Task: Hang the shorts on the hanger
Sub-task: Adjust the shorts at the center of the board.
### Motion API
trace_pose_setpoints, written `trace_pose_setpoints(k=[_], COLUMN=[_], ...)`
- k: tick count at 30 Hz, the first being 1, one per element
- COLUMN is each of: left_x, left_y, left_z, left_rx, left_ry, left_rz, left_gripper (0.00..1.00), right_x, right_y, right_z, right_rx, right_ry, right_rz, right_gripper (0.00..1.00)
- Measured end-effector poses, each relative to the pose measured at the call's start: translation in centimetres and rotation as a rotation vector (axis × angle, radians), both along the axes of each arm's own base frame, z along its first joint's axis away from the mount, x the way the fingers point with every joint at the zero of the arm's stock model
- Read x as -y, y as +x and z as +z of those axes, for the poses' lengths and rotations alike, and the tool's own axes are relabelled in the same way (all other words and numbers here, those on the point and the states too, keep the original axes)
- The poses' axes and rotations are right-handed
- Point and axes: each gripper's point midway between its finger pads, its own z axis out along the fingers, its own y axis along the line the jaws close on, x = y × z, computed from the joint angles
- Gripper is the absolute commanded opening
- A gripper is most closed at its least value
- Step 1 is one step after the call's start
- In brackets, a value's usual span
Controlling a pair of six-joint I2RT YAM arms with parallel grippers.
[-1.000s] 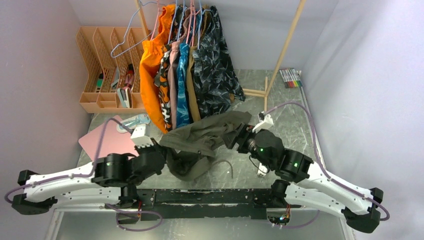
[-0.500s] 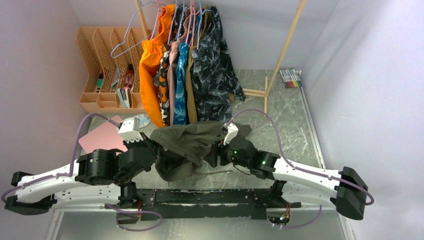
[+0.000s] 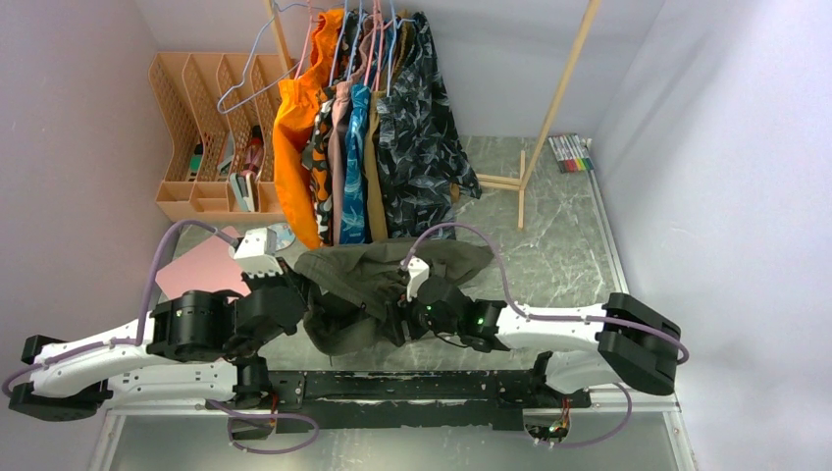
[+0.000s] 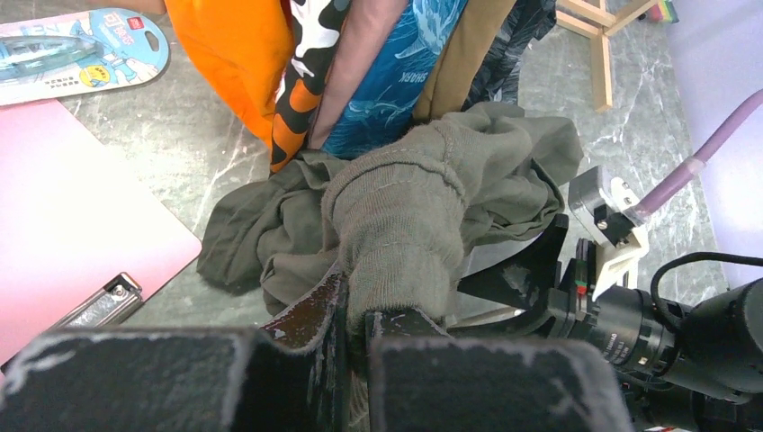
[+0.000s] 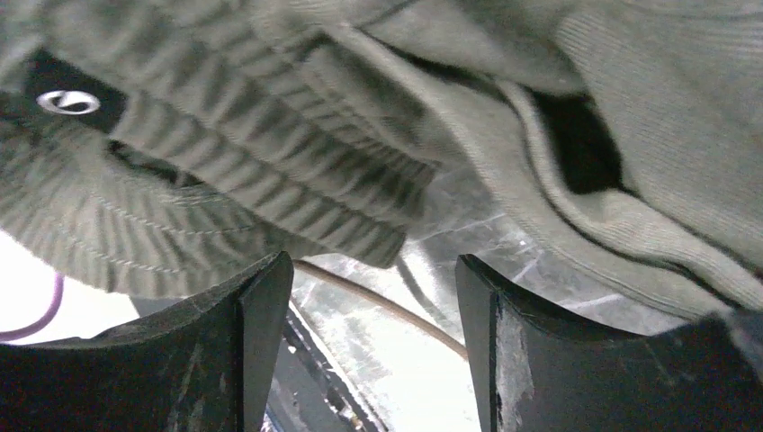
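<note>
The olive-green shorts are bunched between my two arms, just in front of the clothes rack. My left gripper is shut on their ribbed waistband and holds it up off the table. My right gripper is open and empty, its jaws spread just under the hanging shorts, with the drawstring lying across the gap between them. In the top view the right gripper is tucked against the shorts' near side. The light-blue hanger hangs empty at the left end of the rail.
Several garments hang on the rack, an orange one and a dark patterned one among them. Orange file trays stand at the back left. A pink clipboard lies left of the shorts. Markers lie at the back right.
My right gripper, still open and empty, has swung left and nearer, now low under the shorts. My left gripper shifted slightly left, still holding the waistband.
</note>
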Motion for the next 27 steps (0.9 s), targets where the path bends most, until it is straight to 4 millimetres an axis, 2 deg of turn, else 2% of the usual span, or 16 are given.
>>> trace_pose_setpoints(k=[9,14,17,20,21,24,25,27], left_x=[0.0,0.5,0.7,1.0,1.3,1.8,2.0,2.3], left_y=[0.0,0.1,0.2,0.3,0.4,0.6,0.7,0.9], left_z=[0.0,0.1,0.3,1.7,2.6,5.7,7.2,9.4], left_rx=[0.006,0.005,0.008,0.025,0.037,0.077,0.099,0.134], left_ry=[0.029,0.052,0.07,0.084,0.087,0.088,0.093,0.11], left_rz=[-0.012,-0.017,-0.025,-0.044,-0.054,-0.086,-0.102,-0.129], left_gripper=[0.07,0.07,0.07,0.07,0.07,0.07,0.07,0.07], right_x=[0.0,-0.5,-0.5,0.2,0.6,1.6,2.4,4.2], right_y=[1.7,2.1,2.6,3.3,3.7,5.1,5.5,5.9], right_z=[-1.1,-1.1,-0.4,2.7,4.7,12.9,16.6,22.6], right_rx=[0.02,0.025,0.049,0.113,0.15,0.268,0.316,0.391], right_ry=[-0.021,-0.005,-0.004,0.018,0.031,0.122,0.159,0.22], right_rz=[-0.094,-0.108,-0.124,-0.15,-0.166,-0.229,-0.26,-0.313], right_gripper=[0.56,0.24,0.0,0.0,0.0,0.0,0.0,0.0])
